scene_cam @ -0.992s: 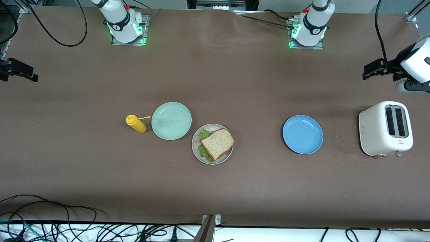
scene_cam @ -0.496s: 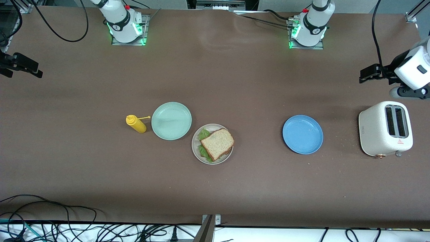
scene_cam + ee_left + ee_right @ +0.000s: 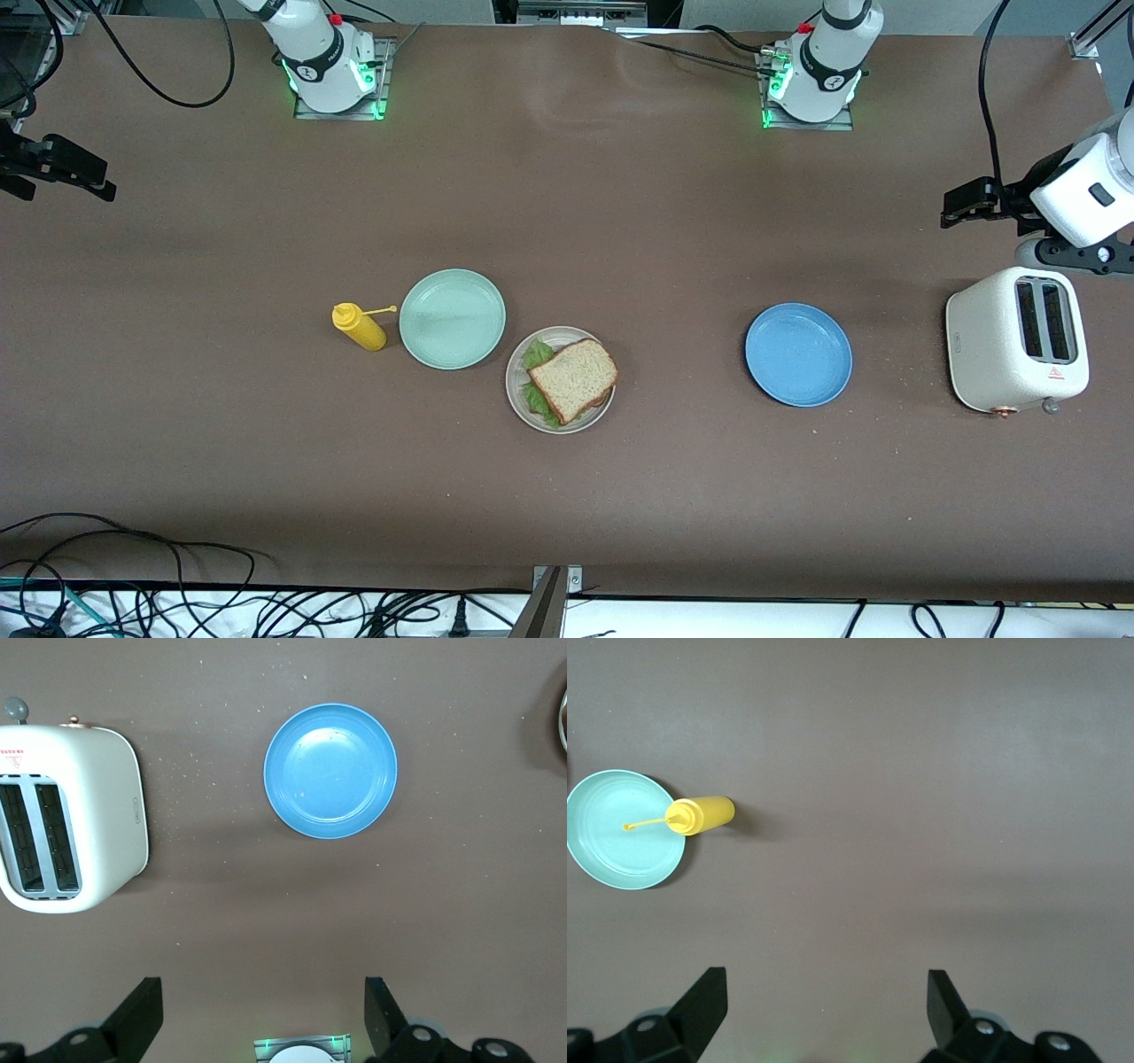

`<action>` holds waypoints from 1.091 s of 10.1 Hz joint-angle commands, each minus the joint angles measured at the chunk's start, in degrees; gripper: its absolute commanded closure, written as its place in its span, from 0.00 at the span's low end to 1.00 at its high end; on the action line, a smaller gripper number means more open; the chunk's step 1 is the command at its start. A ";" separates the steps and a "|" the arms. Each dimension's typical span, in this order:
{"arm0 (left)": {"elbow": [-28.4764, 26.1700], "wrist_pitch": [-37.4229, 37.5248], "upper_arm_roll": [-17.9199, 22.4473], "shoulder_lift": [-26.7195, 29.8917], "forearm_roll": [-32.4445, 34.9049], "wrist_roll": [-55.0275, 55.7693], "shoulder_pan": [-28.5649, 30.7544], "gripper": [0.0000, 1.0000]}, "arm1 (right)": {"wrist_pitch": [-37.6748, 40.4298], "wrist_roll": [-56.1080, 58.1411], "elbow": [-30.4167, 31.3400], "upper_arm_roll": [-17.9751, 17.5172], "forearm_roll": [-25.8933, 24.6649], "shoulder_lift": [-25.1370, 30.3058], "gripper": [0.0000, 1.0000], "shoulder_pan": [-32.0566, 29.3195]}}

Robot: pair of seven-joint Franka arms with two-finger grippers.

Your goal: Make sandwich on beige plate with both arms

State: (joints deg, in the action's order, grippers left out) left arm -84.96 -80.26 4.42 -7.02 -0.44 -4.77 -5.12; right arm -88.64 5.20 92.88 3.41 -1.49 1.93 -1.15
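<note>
Sandwich sits finished on the beige plate mid-desk, between my empty, wide-open grippers, left and right, each up over its own end edge.

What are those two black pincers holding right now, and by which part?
Nothing. The left pincer hangs open over bare table near the white toaster; the right pincer hangs open at its end. The brown bread sandwich sits untouched on the round beige plate.
</note>
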 commanded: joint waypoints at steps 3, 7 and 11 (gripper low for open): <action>1.81 0.45 0.33 -0.81 -1.41 -1.65 0.55 0.00 | -0.48 -0.72 0.90 -0.16 -0.71 0.79 0.00 0.27; 1.81 0.37 0.42 -0.98 -2.55 -1.65 0.55 0.00 | -0.57 -0.72 0.90 -0.07 -0.71 0.79 0.00 0.27; 1.81 0.37 0.33 -1.33 -2.55 -1.65 0.55 0.00 | -1.09 -0.72 0.90 -0.07 -0.71 0.79 0.00 0.27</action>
State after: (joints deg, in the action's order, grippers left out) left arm -84.94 -80.26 4.54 -7.40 -1.43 -5.06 -4.86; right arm -88.99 5.19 92.89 3.40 -1.49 1.93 -1.14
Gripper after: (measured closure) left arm 0.000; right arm 0.000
